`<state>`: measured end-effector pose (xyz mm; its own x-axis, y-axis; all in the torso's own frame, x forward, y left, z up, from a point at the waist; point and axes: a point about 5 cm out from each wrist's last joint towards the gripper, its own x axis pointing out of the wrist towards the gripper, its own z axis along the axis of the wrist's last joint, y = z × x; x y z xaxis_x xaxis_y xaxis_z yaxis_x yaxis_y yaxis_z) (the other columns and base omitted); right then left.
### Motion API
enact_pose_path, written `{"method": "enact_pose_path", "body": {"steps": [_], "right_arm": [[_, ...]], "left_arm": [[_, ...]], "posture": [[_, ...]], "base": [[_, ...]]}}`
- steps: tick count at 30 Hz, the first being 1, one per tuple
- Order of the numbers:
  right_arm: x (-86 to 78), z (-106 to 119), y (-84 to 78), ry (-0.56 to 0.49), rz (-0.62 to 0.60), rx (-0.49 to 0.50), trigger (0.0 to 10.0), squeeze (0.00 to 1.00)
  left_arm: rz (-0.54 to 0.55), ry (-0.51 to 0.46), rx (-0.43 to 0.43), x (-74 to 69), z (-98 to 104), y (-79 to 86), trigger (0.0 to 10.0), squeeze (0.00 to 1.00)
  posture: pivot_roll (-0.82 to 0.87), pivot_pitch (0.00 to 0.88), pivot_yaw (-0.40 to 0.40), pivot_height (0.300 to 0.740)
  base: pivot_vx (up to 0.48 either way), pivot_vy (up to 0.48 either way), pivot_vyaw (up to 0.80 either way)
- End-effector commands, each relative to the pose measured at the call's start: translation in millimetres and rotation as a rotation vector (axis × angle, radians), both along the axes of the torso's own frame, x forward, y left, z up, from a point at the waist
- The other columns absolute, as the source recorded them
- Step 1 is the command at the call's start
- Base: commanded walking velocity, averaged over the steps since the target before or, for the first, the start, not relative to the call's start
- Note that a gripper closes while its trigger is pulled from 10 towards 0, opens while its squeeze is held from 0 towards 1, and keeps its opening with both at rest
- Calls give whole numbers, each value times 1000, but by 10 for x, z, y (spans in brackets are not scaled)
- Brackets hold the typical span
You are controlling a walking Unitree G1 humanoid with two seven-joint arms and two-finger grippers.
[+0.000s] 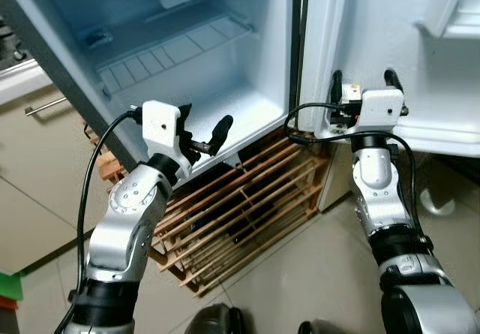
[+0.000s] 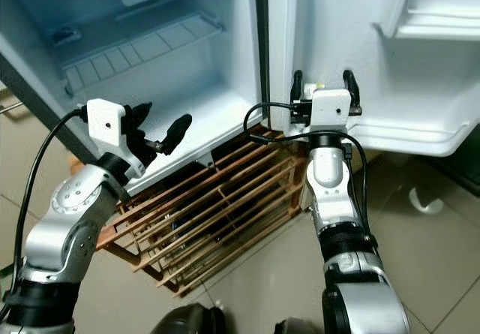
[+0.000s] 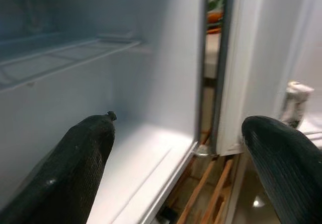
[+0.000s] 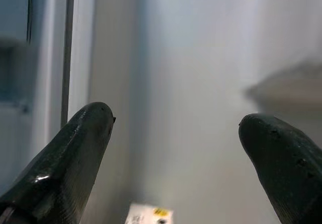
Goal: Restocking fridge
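Observation:
The fridge (image 1: 247, 112) stands open, its white compartment bare, with a wire shelf (image 1: 176, 49) across the upper part. Its door (image 1: 375, 26) is swung out to the right, and a door shelf (image 2: 420, 127) runs along the bottom of it. My left gripper (image 1: 204, 118) is open at the front lower lip of the compartment, holding nothing. In the left wrist view the left gripper (image 3: 178, 128) faces the inner corner by the hinge. My right gripper (image 1: 364, 75) is open, pointing up against the door's inner face just above the lower shelf, and the right gripper (image 4: 176, 116) holds nothing.
A slatted wooden rack (image 1: 240, 206) lies on the tiled floor under the fridge, between my arms. A beige cabinet with a metal handle (image 1: 45, 107) stands at the left. A small white reflection shows on the floor at the right.

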<state>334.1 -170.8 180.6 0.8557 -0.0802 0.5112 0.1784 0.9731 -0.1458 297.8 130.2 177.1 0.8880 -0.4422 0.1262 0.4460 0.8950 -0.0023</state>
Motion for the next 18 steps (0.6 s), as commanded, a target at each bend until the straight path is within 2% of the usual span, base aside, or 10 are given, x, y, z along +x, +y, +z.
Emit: {"method": "enact_pose_path", "body": {"steps": [1,4,7,8,10,11,13,14,15,18], "right_arm": [[-49,48,23,-14,2,13,10000,1000],[-196,-83,-11,41,-5,43,10000,1000],[-312,-362,-10,187,57,181,10000,1000],[-359,-449,-14,229,60,215,10000,306],[-413,-515,-39,271,51,239,10000,306],[-433,-574,-47,302,44,250,10000,0],[-444,-624,-38,331,40,260,10000,0],[-369,-715,-62,380,29,293,10000,0],[-306,-714,-60,386,26,292,10000,0],[-306,-714,-60,386,26,292,10000,0]], "left_arm": [[3,16,30,16,-59,38,10000,0],[27,40,3,69,-121,4,10000,0],[35,47,-24,77,-150,-75,10000,0],[40,39,-25,66,-153,-81,10000,0],[44,27,-24,58,-158,-94,10000,0],[53,33,-39,57,-165,-82,10000,0],[70,44,-78,63,-172,-45,10000,0],[95,105,-168,91,-255,-89,10000,0],[96,128,-186,105,-294,-128,10000,0],[96,128,-186,105,-294,-128,10000,0]], "posture": [[-28,0,76,740],[-60,0,56,740],[-73,0,46,740],[-77,0,49,740],[-78,0,50,740],[-85,0,57,740],[-86,0,60,740],[-90,0,85,740],[-92,0,90,740],[-92,0,90,740]], "base": [[0,0,0],[0,0,0],[0,0,0],[0,0,0],[0,0,0],[0,0,0],[0,0,0],[0,-472,0],[0,-472,0],[0,-472,0]]}}
